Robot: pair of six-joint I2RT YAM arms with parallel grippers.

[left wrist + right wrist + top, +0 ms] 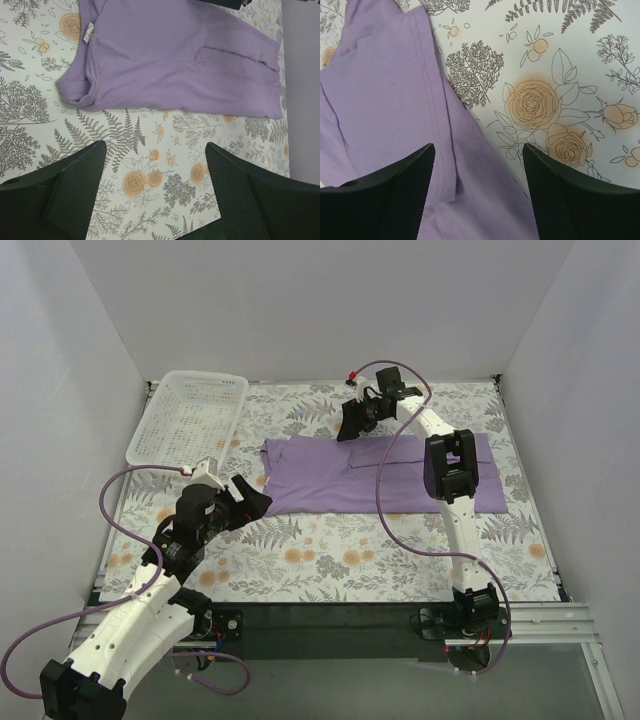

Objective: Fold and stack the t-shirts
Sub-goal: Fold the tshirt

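The lavender t-shirt [340,475] lies flat and partly folded across the middle of the floral table, a sleeve folded over its right half. In the left wrist view the t-shirt [175,65] fills the upper part, its white neck label [89,32] at the collar. My left gripper [257,498] hovers open just off the shirt's left end; its fingers [75,190] have only floral cloth between them. My right gripper [349,426] is open at the shirt's far edge. Its fingers [395,195] straddle a stitched hem of the t-shirt [385,110], not closed on it.
A white mesh basket [190,418] stands at the far left corner, beside the shirt's left end. White walls close off the table on three sides. The floral tablecloth [330,560] shows bare in front of the shirt. A purple cable loops off each arm.
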